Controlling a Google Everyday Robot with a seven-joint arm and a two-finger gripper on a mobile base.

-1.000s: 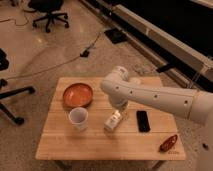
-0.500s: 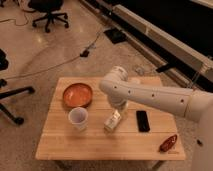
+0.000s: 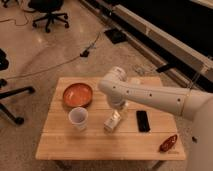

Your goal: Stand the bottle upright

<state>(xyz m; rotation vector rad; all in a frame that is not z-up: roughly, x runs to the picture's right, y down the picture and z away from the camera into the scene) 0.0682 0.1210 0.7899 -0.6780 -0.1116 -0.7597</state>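
Bottle (image 3: 112, 121) lying on table (image 3: 60, 145), between cup (image 3: 78, 118) and phone (image 3: 143, 120).
Hand (image 3: 120, 106) at its upper end; grip state can't tell.

arm (image 3: 150, 95) shifted slightly left, hand (image 3: 119, 108) at bottle (image 3: 112, 121)

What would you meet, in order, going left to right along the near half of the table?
Order: white cup → bottle → black phone → reddish-brown object. The hand is at the bottle's far end, so it shares the bottle's place. The orange bowl overlaps the cup and is left out.
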